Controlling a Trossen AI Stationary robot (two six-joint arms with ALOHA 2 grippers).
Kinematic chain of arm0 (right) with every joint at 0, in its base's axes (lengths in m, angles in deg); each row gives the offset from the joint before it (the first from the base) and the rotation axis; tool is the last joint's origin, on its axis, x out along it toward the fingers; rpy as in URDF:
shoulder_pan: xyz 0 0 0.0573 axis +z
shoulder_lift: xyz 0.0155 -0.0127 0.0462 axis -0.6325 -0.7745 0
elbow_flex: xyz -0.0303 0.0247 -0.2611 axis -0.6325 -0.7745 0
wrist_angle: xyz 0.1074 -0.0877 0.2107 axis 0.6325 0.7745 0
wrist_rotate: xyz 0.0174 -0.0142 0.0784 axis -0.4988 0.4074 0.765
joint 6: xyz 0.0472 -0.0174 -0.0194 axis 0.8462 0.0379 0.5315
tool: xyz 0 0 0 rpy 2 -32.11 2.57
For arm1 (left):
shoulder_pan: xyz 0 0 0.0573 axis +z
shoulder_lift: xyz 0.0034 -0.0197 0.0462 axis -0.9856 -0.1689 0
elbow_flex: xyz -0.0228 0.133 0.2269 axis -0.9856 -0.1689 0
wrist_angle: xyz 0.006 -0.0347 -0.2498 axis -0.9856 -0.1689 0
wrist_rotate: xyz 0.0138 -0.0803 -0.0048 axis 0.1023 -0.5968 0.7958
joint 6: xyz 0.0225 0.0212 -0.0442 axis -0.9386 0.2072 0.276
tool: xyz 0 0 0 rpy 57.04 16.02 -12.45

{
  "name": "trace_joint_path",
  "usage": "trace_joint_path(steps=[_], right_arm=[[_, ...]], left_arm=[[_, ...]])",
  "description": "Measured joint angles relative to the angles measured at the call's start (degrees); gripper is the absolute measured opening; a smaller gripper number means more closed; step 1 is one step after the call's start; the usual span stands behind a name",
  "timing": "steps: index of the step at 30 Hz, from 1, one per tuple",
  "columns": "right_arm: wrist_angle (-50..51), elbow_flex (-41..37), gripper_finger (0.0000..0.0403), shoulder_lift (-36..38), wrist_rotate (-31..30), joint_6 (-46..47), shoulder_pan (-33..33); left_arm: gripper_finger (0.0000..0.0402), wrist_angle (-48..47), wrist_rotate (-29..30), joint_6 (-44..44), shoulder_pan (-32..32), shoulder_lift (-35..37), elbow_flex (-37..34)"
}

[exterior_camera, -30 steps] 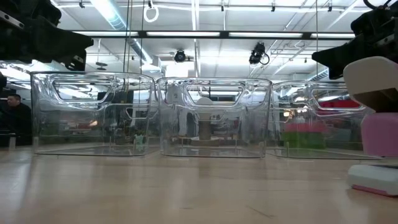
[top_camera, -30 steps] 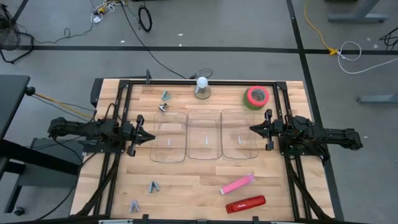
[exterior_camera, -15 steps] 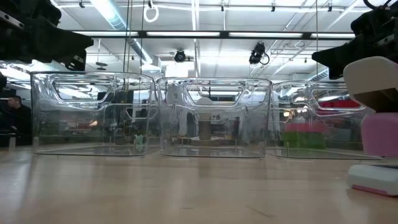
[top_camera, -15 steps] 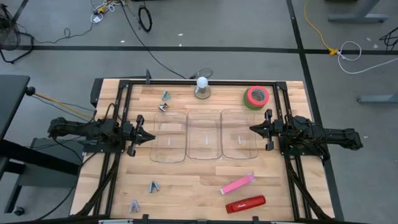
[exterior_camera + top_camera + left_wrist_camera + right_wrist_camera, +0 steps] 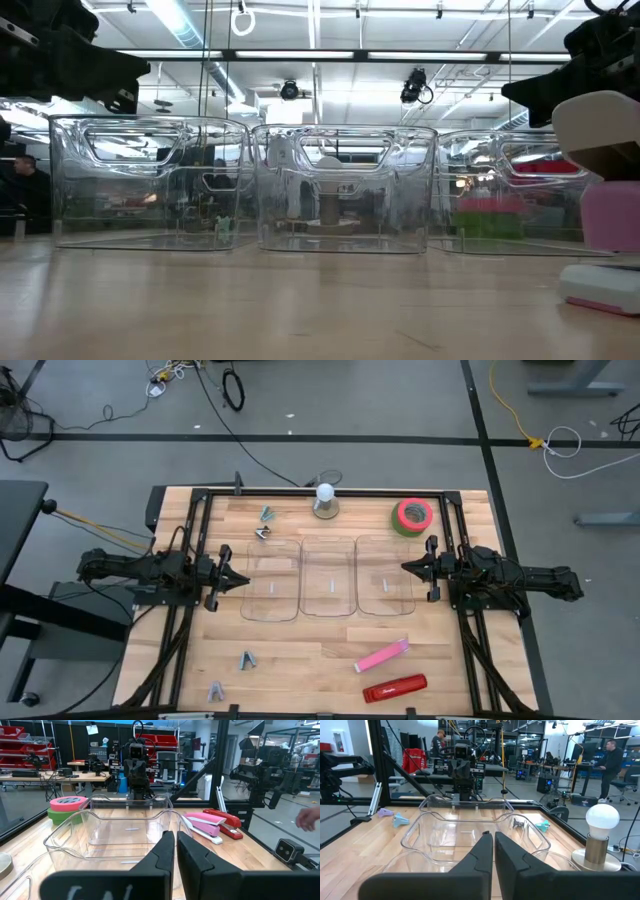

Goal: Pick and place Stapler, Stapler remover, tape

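Observation:
A red stapler (image 5: 394,688) and a pink stapler (image 5: 381,656) lie flat on the table near its front right. A red-pink tape roll (image 5: 412,516) lies flat on a green one at the far right. Several small stapler removers lie on the left half: two at the far side (image 5: 264,523), two near the front (image 5: 247,659). My left gripper (image 5: 245,579) hovers shut at the left of three clear bins. My right gripper (image 5: 405,568) hovers shut at their right. Both point level at each other, holding nothing.
Three clear plastic bins (image 5: 330,575) stand side by side at the table's middle, between the grippers. A white bulb on a round grey base (image 5: 325,500) stands at the far edge. A black frame (image 5: 200,495) runs around the table. A person's hand (image 5: 310,817) shows beyond the table.

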Motion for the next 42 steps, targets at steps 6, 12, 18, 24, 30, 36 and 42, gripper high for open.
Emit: trace_joint_path(steps=[6, 12, 18, 24, 30, 36, 42], right_arm=[[0.00, 0.00, 0.0022, 0.00, 0.00, 0.00, -0.02], [0.00, 0.00, 0.0022, 0.00, 0.00, 0.00, -0.01], [0.00, -0.01, 0.0022, 0.00, 0.02, 0.00, 0.00], [0.00, -0.01, 0.0022, 0.00, 0.00, 0.00, -0.01], [0.00, -0.02, 0.0022, 0.00, 0.00, 0.00, 0.00], [-0.02, 0.00, 0.0022, 0.00, 0.02, 0.00, 0.00], [-0.89, -0.01, 0.0022, 0.00, -0.02, -0.74, -0.07]], left_arm=[[0.0025, 0.00, -0.01, 0.01, 0.00, 0.00, 0.00], [0.0025, 0.00, 0.00, 0.01, 0.00, 0.01, 0.00], [0.0025, 0.00, 0.00, 0.02, 0.00, 0.00, -0.01], [0.0025, 0.00, -0.01, 0.01, 0.00, 0.00, 0.00], [0.0025, 0.00, 0.00, 0.01, 0.00, 0.01, 0.00], [0.0025, 0.00, 0.01, 0.00, 0.00, 0.02, -0.02], [0.0025, 0.00, -0.02, 0.01, 0.00, 0.00, -0.01]])
